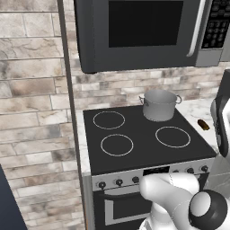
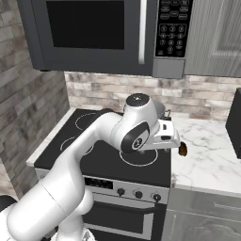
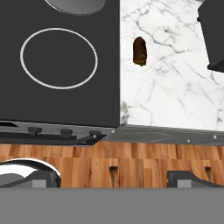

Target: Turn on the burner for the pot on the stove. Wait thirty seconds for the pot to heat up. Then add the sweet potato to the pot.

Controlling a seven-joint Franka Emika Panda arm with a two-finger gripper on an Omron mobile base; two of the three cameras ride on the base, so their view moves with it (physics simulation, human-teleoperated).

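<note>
The grey pot [image 1: 159, 105] stands on the back right ring of the black-topped stove [image 1: 139, 139], with no lid. The sweet potato [image 1: 203, 124] lies on the marble counter just right of the stove. It also appears as a brown lump [image 2: 183, 149] and from above [image 3: 139, 50]. My white hand [image 2: 162, 133] hovers over the floor in front of the stove's right edge, a little left of the sweet potato and above it. My gripper [image 3: 114, 178] is open with nothing between its fingers. The pot's rim [image 3: 76, 5] peeks in at the top of the hand view.
A row of small black knobs [image 1: 119, 182] runs along the stove's steel front [image 3: 65, 131]. A dark microwave [image 1: 143, 31] hangs above the stove. A dark boxy object [image 3: 214, 35] stands on the marble counter [image 3: 175, 96] at the right. A brick wall flanks the left.
</note>
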